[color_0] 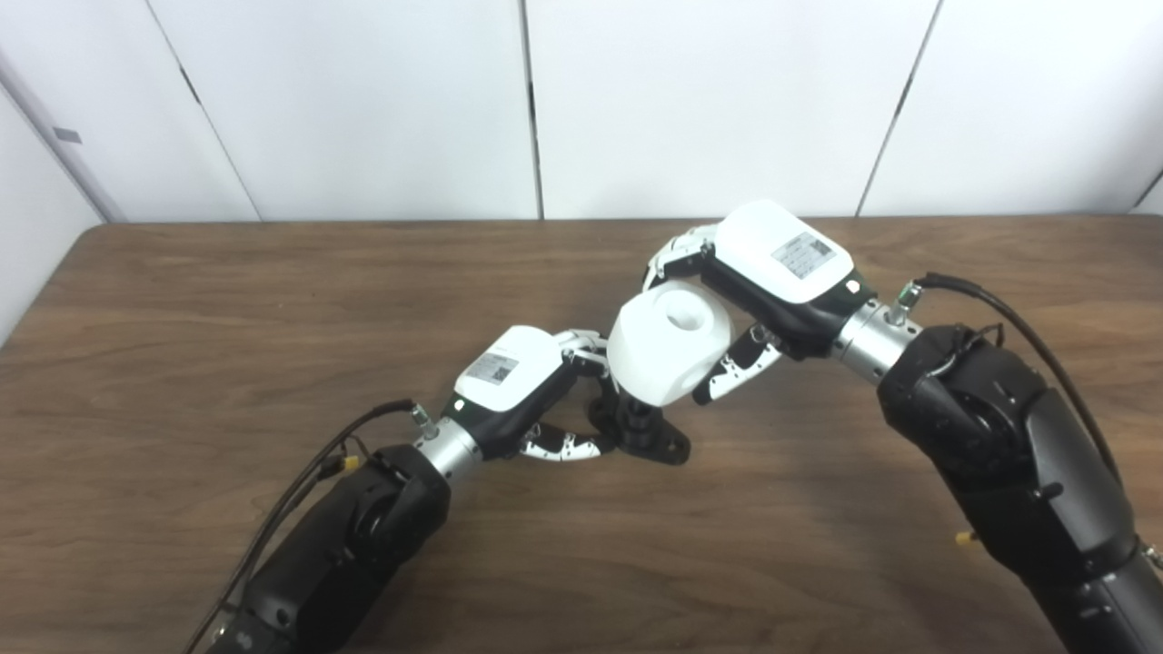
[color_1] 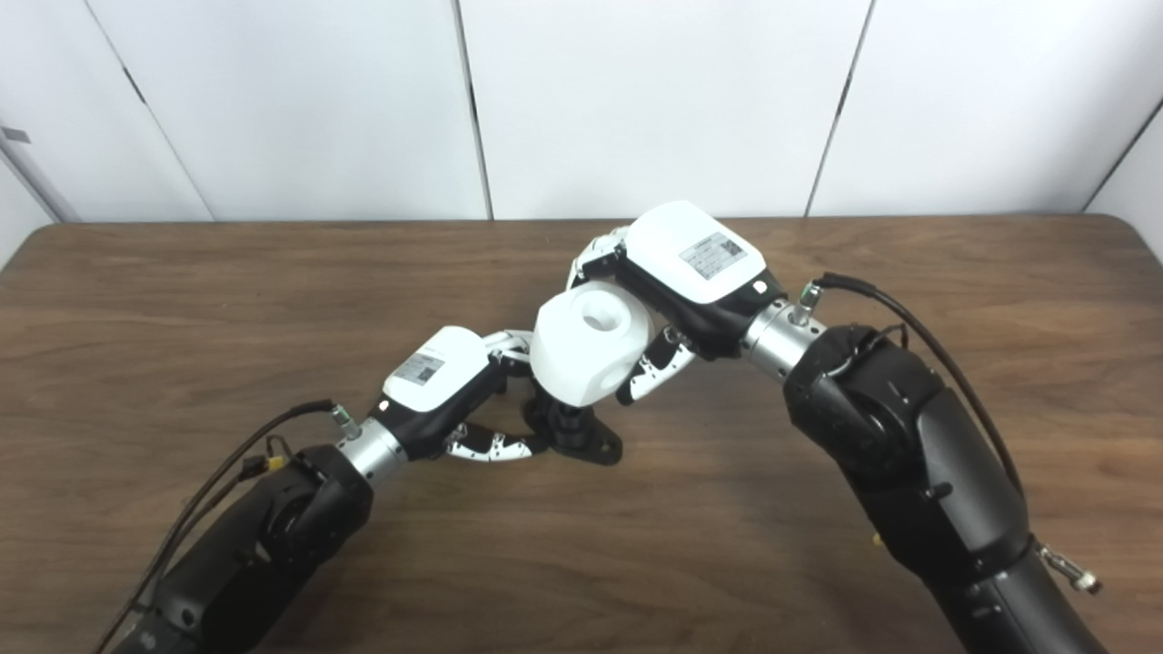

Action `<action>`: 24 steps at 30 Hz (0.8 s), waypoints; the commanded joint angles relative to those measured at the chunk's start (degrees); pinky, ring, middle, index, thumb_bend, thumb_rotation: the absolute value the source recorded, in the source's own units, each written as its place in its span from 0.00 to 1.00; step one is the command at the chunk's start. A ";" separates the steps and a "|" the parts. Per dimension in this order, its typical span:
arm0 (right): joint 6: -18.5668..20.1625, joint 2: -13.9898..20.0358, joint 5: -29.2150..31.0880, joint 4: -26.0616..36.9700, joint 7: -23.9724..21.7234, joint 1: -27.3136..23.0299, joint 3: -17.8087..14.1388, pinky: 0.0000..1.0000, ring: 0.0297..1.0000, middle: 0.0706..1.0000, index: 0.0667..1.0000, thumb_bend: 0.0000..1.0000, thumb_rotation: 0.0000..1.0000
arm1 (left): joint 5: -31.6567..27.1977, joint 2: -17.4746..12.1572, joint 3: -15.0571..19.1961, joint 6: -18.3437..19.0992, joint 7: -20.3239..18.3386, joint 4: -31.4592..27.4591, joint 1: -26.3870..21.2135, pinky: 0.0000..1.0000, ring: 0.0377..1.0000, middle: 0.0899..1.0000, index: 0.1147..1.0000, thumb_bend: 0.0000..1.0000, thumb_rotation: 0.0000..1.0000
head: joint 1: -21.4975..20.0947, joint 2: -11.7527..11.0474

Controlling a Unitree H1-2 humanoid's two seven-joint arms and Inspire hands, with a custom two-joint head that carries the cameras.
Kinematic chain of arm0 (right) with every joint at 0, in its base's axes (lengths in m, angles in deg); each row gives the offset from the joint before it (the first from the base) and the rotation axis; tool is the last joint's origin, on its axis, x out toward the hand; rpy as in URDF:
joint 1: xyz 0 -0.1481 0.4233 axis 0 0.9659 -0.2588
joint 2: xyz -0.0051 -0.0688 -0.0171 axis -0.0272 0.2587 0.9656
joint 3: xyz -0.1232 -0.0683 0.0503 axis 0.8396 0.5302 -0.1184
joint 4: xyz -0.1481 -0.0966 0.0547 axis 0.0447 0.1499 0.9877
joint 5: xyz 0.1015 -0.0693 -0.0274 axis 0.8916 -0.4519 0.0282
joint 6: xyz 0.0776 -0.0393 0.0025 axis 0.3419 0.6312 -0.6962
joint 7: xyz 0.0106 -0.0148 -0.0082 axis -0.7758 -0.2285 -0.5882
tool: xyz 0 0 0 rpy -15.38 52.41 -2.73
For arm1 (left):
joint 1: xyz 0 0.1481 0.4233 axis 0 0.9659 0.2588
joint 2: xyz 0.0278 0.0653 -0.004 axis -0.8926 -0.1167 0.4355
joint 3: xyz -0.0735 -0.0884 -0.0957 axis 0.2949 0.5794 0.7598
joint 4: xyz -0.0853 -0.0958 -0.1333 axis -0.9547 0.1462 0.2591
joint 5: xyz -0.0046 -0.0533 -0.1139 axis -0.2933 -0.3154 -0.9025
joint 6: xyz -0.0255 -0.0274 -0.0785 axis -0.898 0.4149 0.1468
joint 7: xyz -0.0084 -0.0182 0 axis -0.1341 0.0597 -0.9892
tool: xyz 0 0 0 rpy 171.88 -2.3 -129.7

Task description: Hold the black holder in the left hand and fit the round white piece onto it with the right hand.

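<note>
The black holder (color_0: 647, 431) stands on the brown table (color_0: 182, 318) at the centre, its flat base on the wood and its post pointing up. My left hand (color_0: 527, 386) is shut on the holder, fingers and thumb on either side of its post. The round white piece (color_0: 670, 343), with a hole in its top face, sits directly over the holder's post and hides the post's top. My right hand (color_0: 772, 272) is shut on the white piece from the right, thumb below and fingers behind it. The same shows in the right eye view: holder (color_1: 578, 434), white piece (color_1: 591, 345).
White wall panels (color_0: 545, 100) stand behind the table's far edge. Both black forearms come in from the bottom, the left one (color_0: 345, 545) and the right one (color_0: 1018, 454).
</note>
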State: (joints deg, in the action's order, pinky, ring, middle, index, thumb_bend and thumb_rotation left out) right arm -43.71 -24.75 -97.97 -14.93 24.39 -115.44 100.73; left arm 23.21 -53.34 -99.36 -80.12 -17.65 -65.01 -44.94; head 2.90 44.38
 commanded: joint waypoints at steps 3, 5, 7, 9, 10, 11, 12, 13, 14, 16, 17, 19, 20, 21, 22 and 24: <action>-1.63 0.77 0.89 1.01 0.67 -2.62 -1.39 0.64 0.69 0.67 0.44 0.52 0.14 | 0.27 -0.15 -3.33 0.91 -6.46 2.25 3.28 0.65 0.84 0.79 0.42 0.52 0.06 | 0.15 0.04; -1.82 0.61 0.72 0.79 0.70 -2.64 -1.44 0.64 0.69 0.67 0.44 0.52 0.14 | 0.31 -0.13 -3.33 0.98 -6.45 2.17 3.31 0.65 0.84 0.79 0.42 0.52 0.06 | 0.15 0.06; -1.91 0.47 0.63 0.59 0.74 -2.61 -1.43 0.63 0.69 0.67 0.44 0.52 0.14 | 0.18 -0.13 -3.32 1.18 -6.70 2.00 3.35 0.65 0.84 0.79 0.42 0.52 0.06 | 0.21 0.09; -2.08 0.32 0.75 0.28 0.95 -2.50 -1.42 0.63 0.69 0.68 0.44 0.52 0.14 | 0.04 -0.13 -3.27 1.42 -6.92 1.78 3.40 0.65 0.84 0.79 0.42 0.52 0.06 | 0.21 0.09; -2.01 0.25 0.90 0.26 0.91 -2.41 -1.44 0.62 0.69 0.68 0.44 0.52 0.14 | -0.04 -0.11 -3.23 1.58 -7.02 1.64 3.46 0.65 0.84 0.79 0.42 0.52 0.06 | 0.32 0.16; -1.89 0.20 0.94 0.28 0.79 -2.36 -1.42 0.63 0.69 0.68 0.44 0.52 0.14 | -0.02 -0.13 -3.22 1.60 -7.02 1.54 3.50 0.65 0.84 0.79 0.42 0.52 0.06 | 0.30 0.25; -1.79 0.17 0.96 0.31 0.69 -2.33 -1.41 0.63 0.69 0.68 0.44 0.52 0.14 | -0.01 -0.14 -3.21 1.61 -7.02 1.48 3.52 0.65 0.84 0.79 0.42 0.52 0.06 | 0.30 0.25; -1.67 0.08 0.93 0.31 0.61 -2.29 -1.37 0.63 0.70 0.68 0.44 0.52 0.14 | -0.03 -0.16 -3.20 1.51 -6.97 1.54 3.52 0.65 0.84 0.79 0.42 0.52 0.06 | 0.28 0.24; -1.61 -0.02 0.84 0.20 0.61 -2.26 -1.31 0.64 0.70 0.68 0.44 0.52 0.14 | -0.02 -0.17 -3.20 1.41 -6.89 1.61 3.50 0.65 0.84 0.79 0.42 0.52 0.06 | 0.28 0.24; -1.59 -0.23 0.66 -0.05 0.66 -2.22 -1.17 0.65 0.70 0.68 0.44 0.52 0.14 | 0.05 -0.18 -3.21 1.33 -6.78 1.70 3.52 0.65 0.84 0.79 0.42 0.52 0.06 | 0.41 0.27; -1.69 -0.37 0.54 -0.32 0.79 -2.21 -1.05 0.65 0.70 0.69 0.44 0.52 0.14 | 0.03 -0.17 -3.21 1.36 -6.79 1.72 3.56 0.64 0.84 0.79 0.42 0.52 0.06 | 0.41 0.30; -1.93 -0.65 0.43 -0.93 1.05 -2.22 -0.85 0.64 0.70 0.68 0.44 0.52 0.14 | 0.07 -0.15 -3.23 1.42 -6.82 1.68 3.60 0.65 0.84 0.79 0.42 0.52 0.06 | 0.43 0.24; -2.09 -0.80 0.49 -1.33 1.22 -2.22 -0.79 0.65 0.70 0.68 0.44 0.52 0.14 | 0.11 -0.18 -3.26 1.47 -6.89 1.60 3.61 0.65 0.84 0.79 0.42 0.52 0.06 | 0.43 0.24; -2.14 -0.94 0.52 -1.71 1.29 -2.24 -0.72 0.65 0.70 0.68 0.44 0.52 0.14 | 0.08 -0.18 -3.26 1.45 -6.91 1.56 3.63 0.65 0.84 0.79 0.42 0.52 0.06 | 0.52 0.26; -2.21 -1.08 0.48 -2.13 1.38 -2.29 -0.63 0.65 0.70 0.68 0.44 0.52 0.14 | 0.11 -0.21 -3.29 1.49 -6.98 1.51 3.63 0.65 0.84 0.79 0.42 0.52 0.06 | 0.52 0.26; -2.41 -1.30 0.30 -2.86 1.64 -2.35 -0.49 0.65 0.70 0.68 0.44 0.52 0.14 | 0.25 -0.25 -3.35 1.53 -7.03 1.42 3.63 0.65 0.84 0.79 0.42 0.52 0.06 | 0.61 0.29</action>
State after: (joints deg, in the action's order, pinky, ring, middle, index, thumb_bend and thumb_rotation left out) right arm -44.54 -25.91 -97.95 -18.19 24.15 -115.44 100.80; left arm 23.20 -53.34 -99.41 -79.89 -17.91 -65.40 -44.81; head 3.43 44.65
